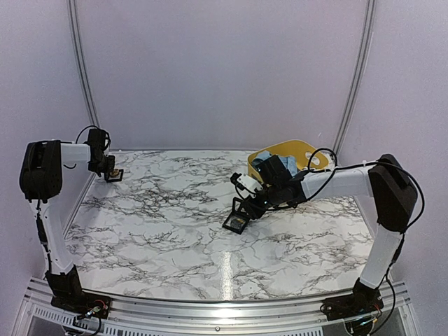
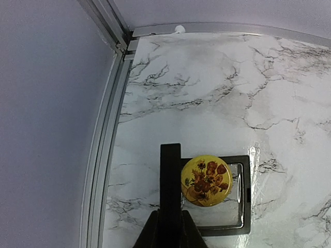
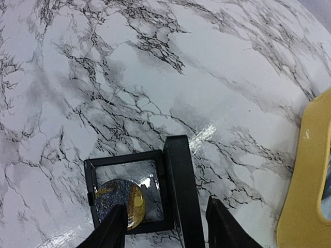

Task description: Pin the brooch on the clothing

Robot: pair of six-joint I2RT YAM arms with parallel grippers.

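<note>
Setting: robot lab test cell. Left arm (image 1: 52, 238) and right arm (image 1: 383, 245) are bolted to an aluminium rail (image 1: 224, 308) at the near edge of a marble-pattern table (image 1: 161, 238). Plain white walls (image 1: 224, 70) enclose it left, right and far; curved metal struts (image 1: 80, 63) stand at the far corners.

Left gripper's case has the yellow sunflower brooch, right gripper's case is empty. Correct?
One thing is off: the right case at the right gripper is not empty. The right wrist view shows a dark blue-and-gold brooch lying in it. The left case at the left gripper does hold the yellow sunflower brooch.
</note>
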